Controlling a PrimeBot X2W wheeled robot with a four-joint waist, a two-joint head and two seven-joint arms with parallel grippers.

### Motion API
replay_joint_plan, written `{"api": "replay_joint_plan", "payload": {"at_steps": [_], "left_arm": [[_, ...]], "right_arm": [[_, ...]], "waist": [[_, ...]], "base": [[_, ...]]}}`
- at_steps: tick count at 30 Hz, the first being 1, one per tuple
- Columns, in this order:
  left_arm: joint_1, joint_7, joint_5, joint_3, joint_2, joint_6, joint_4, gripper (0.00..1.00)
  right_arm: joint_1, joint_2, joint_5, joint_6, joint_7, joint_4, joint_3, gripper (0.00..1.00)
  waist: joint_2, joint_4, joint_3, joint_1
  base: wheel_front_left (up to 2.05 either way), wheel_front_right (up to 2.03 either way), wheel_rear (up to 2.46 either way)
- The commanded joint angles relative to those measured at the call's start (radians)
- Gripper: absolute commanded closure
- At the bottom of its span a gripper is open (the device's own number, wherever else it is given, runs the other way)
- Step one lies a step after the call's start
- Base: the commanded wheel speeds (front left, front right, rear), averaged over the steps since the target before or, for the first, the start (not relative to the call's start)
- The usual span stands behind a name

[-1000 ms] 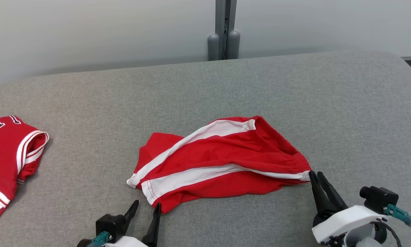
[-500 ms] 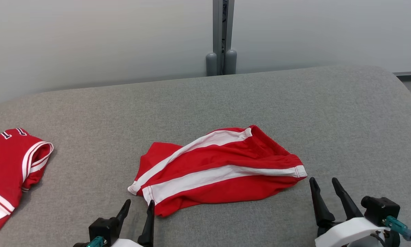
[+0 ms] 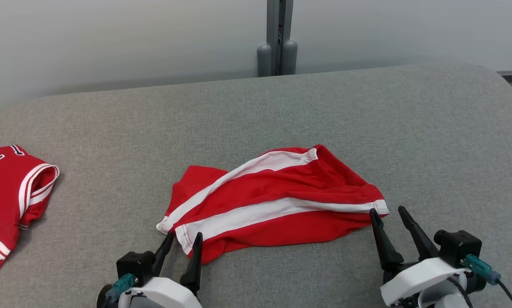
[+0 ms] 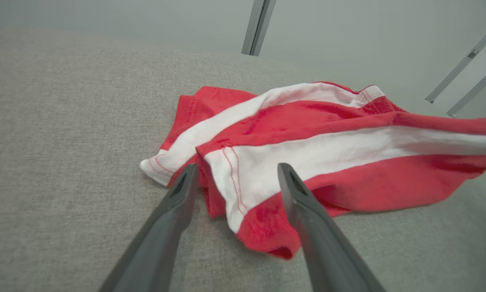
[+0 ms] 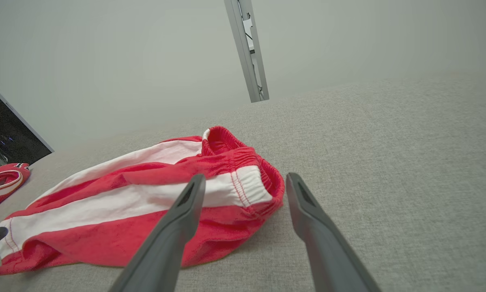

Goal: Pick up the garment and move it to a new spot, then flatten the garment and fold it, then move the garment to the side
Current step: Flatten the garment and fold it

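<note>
Garment point(image 3: 273, 201), red with white stripes, lies crumpled mid grey surface point(image 3: 367, 128). Looks soft, light and limp, and will likely sag. Left gripper point(image 3: 184, 235) gapes wide at its 7 o'clock hem corner, right gripper point(image 3: 387, 209) wide at the 4 o'clock elastic edge. Both are probably good holds. Open room at 12 and 3; red top point(image 3: 12, 192) at 9.
</note>
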State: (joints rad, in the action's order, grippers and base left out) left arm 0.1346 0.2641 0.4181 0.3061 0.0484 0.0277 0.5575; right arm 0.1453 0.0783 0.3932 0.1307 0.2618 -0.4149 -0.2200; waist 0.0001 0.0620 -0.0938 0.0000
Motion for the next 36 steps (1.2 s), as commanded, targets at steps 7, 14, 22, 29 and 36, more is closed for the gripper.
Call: {"api": "replay_joint_plan", "payload": {"at_steps": [7,14,22,29,36], "left_arm": [[0.044,0.000,0.028,0.011,0.004,-0.001,0.002,0.35],[0.051,0.000,0.035,0.022,0.004,-0.003,-0.011,1.00],[0.040,0.000,0.021,0.023,0.004,-0.005,-0.015,1.00],[0.055,0.000,0.017,0.019,0.004,-0.009,-0.029,1.00],[0.062,0.001,-0.009,-0.016,0.004,-0.001,-0.091,1.00]], "right_arm": [[0.035,0.013,-0.024,0.000,0.005,-0.010,-0.010,0.00],[0.047,0.017,-0.032,0.000,0.005,-0.013,-0.018,0.00],[0.064,0.024,-0.049,0.000,0.005,-0.019,-0.036,0.00],[0.089,0.031,0.000,0.000,0.005,-0.057,-0.061,1.00],[0.095,0.029,0.049,0.000,0.005,0.007,-0.043,1.00]], "waist": [[-0.0001,0.004,-0.038,0.0000],[-0.0001,0.000,-0.053,0.0000],[-0.0001,-0.008,-0.058,0.0000],[-0.0001,-0.018,-0.069,0.0000],[-0.0001,-0.022,-0.034,0.0000]], "base": [[0.00,0.00,0.00],[0.00,0.00,0.00],[0.00,0.00,0.00],[0.00,0.00,0.00],[0.00,0.00,0.00]]}}
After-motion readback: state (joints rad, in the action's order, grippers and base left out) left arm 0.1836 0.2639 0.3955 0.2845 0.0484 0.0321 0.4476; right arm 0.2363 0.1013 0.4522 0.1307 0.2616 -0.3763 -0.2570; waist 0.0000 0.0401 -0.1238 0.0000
